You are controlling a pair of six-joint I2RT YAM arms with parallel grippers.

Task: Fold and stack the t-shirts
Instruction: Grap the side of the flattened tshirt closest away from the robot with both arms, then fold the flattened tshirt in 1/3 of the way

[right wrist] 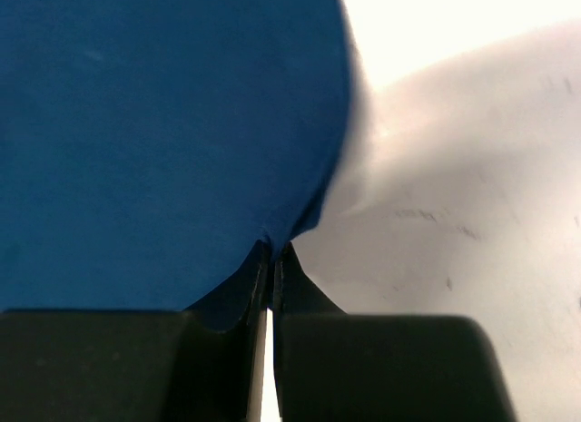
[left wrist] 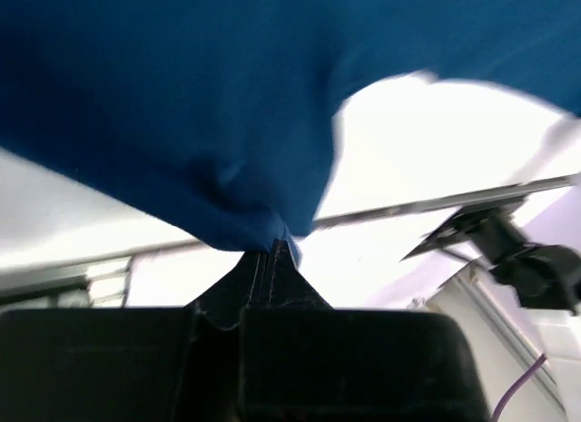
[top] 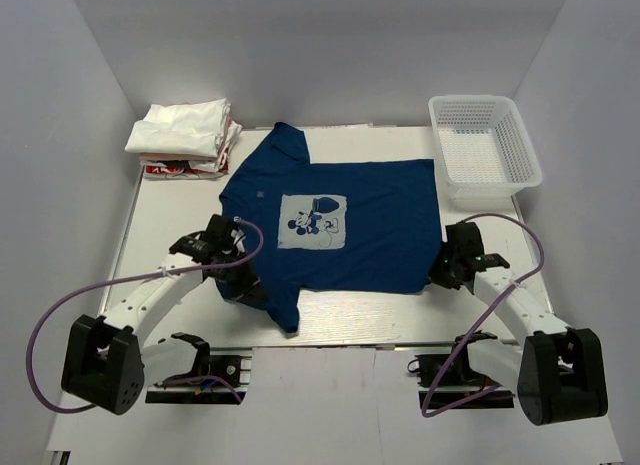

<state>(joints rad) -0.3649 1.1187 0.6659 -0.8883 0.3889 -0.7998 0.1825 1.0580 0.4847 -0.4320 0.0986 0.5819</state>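
Note:
A navy blue t-shirt with a pale cartoon print lies spread across the white table, neck to the left. My left gripper is shut on its near-left edge by the lower sleeve; in the left wrist view the cloth hangs from the closed tips. My right gripper is shut on the near-right hem corner; the right wrist view shows the blue cloth pinched between the tips. A stack of folded white t-shirts sits on a red-printed one at the back left.
A white plastic mesh basket stands at the back right, close to the shirt's far-right corner. Grey walls close in the table on both sides. A metal rail runs along the near edge between the arm bases.

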